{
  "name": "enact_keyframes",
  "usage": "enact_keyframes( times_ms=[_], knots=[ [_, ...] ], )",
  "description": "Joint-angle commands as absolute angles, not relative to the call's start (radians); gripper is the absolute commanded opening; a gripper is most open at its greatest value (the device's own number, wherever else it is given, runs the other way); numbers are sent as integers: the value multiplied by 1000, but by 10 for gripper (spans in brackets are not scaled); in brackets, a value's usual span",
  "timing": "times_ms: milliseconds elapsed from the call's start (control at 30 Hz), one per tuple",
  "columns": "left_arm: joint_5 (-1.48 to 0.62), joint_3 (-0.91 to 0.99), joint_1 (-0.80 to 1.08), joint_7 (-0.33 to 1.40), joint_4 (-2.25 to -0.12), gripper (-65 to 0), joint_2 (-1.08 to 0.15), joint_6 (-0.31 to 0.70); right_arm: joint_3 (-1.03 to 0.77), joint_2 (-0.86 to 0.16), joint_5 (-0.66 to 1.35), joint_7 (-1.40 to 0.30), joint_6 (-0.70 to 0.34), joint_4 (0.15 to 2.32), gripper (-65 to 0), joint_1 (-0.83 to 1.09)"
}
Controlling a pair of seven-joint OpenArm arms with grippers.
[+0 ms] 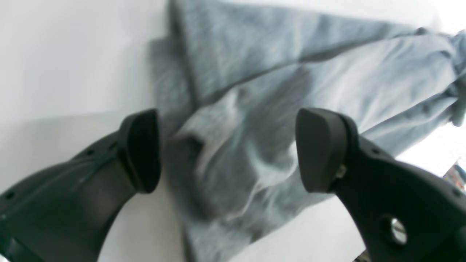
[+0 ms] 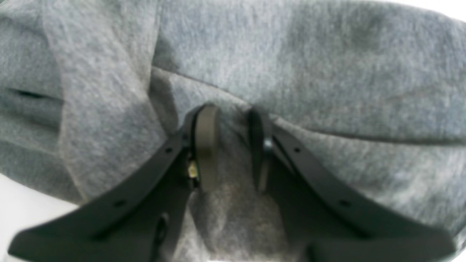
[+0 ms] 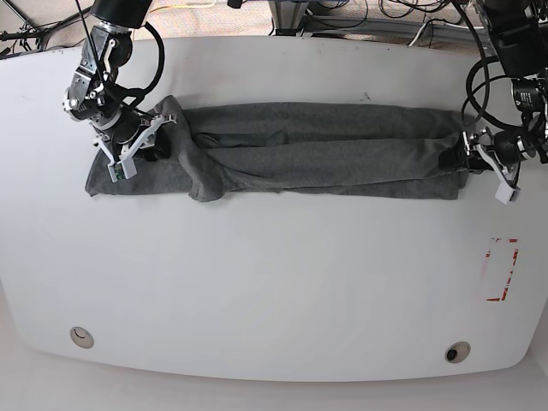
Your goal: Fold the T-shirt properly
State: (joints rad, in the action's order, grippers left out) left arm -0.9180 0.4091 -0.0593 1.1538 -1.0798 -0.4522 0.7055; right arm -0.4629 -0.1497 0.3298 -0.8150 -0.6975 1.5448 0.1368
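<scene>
The dark grey T-shirt (image 3: 317,154) lies as a long folded strip across the white table (image 3: 274,282), bunched and creased at its left end. In the base view my right gripper (image 3: 144,137) is at that bunched left end. The right wrist view shows the right gripper (image 2: 233,145) shut on a raised fold of the T-shirt (image 2: 309,65), with cloth pinched between its fingers. My left gripper (image 3: 458,160) hovers at the strip's right end. In the left wrist view the left gripper (image 1: 231,151) is wide open above the rumpled T-shirt (image 1: 276,72), holding nothing.
A red rectangular mark (image 3: 502,270) sits on the table at the right, below the left arm. Two round fittings (image 3: 81,336) (image 3: 456,353) lie near the front edge. Cables (image 3: 377,13) and frame parts run behind the table's back edge.
</scene>
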Motion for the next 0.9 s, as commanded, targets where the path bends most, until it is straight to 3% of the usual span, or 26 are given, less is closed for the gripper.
enact_keyframes(
  times_ms=[0,100,333,467,700,867],
  knots=[
    [-866,404,-38,1221,-1082,-133,-456,698,-463,-159,317,-843,-698,1554,-510,137],
    [-866,404,-36,1244,-1082,-172,-455,698,-463,-159,317,-843,-698,1554,-510,137],
    [-857,403,-36,1241,-1078,-476,-440,698,-463,-159,317,-843,-698,1554,-510,137],
    [-846,403,-36,1230,-1079,-597,-441,698,-463,-157,317,-843,-698,1554,-510,136],
    [-816,410,-38,1228,-1107,-614,-438,698,-463,-156,318,-843,-698,1554,-510,136],
    [-811,406,-30,1230,-1264,-614,-437,698,-463,-156,318,-843,-698,1554,-510,136]
  ],
)
